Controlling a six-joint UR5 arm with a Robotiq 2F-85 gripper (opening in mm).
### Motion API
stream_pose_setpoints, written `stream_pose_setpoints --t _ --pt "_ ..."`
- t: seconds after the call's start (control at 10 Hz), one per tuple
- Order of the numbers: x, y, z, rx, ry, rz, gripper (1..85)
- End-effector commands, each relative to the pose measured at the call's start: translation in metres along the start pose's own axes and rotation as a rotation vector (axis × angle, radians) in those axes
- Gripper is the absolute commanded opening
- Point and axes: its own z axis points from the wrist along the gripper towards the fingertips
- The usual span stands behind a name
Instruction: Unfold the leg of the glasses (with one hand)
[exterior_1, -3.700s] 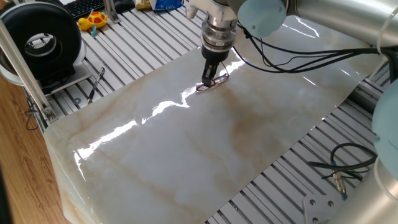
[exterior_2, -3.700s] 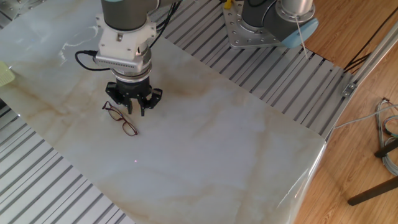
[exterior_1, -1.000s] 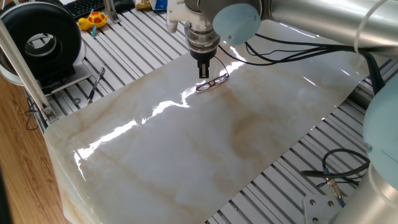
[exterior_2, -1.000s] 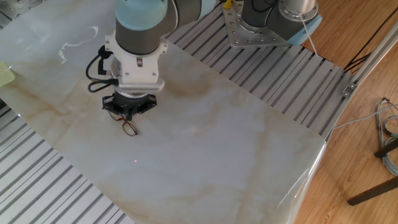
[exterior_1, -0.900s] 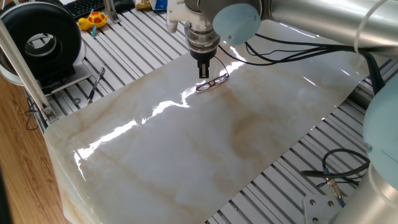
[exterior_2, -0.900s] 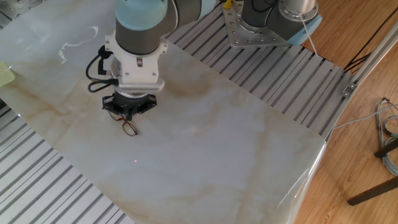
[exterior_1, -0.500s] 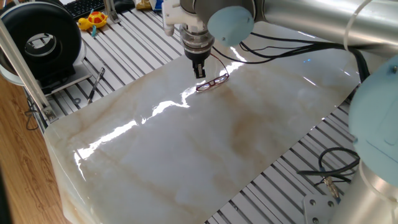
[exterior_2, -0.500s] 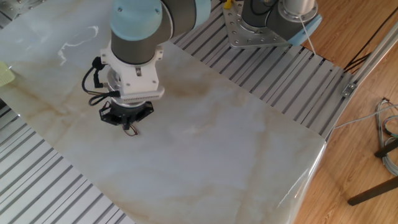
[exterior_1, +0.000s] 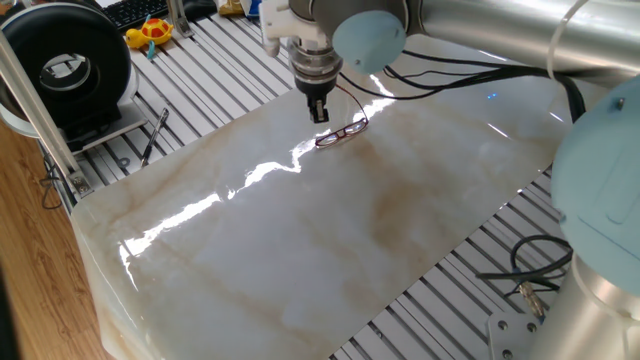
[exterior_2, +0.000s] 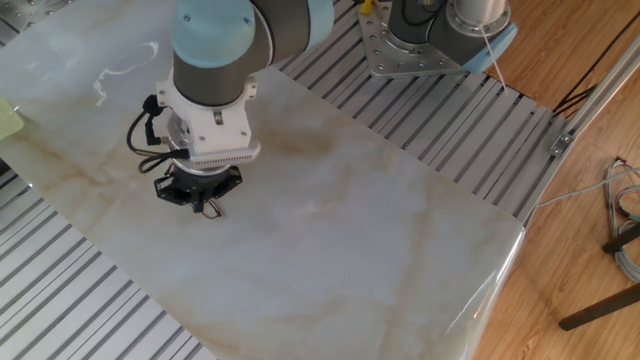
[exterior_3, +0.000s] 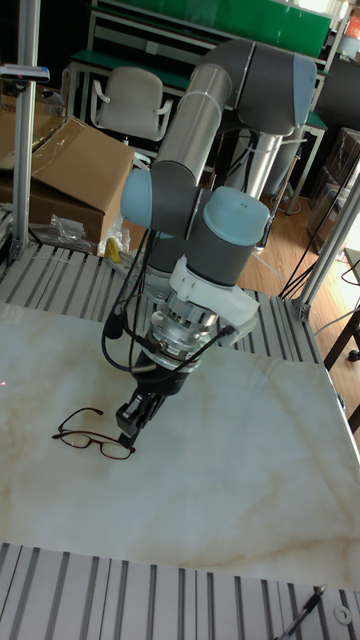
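Reddish-brown glasses (exterior_3: 93, 436) lay on the marble worktop (exterior_1: 350, 250); the hand (exterior_3: 130, 424), fingers seemingly together, should sweep the temple outward gently.

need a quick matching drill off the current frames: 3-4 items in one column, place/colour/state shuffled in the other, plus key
Things:
1. glasses
2. claw
3. toy turtle
4. cardboard box

Descriptions:
A. yellow, on the slatted bench near a keyboard
B. brown, behind the table
C. black, fingers pointing down at the slab
D. reddish-brown frame, lying on the marble slab

Pairs: 1-D, 2-C, 3-A, 4-B
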Motion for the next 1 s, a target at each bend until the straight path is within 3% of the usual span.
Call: stream_pose_setpoints --t 0.0,0.2,0.6,0.9 --pt "0.017 -0.008 0.006 0.028 0.000 -0.020 1.3" --pt "0.028 -0.006 0.009 0.033 0.002 -0.036 1.3" --pt "0.065 0.002 -0.003 0.046 0.025 -0.043 1.3" --pt "0.070 0.005 0.000 0.049 0.017 -0.045 1.3"
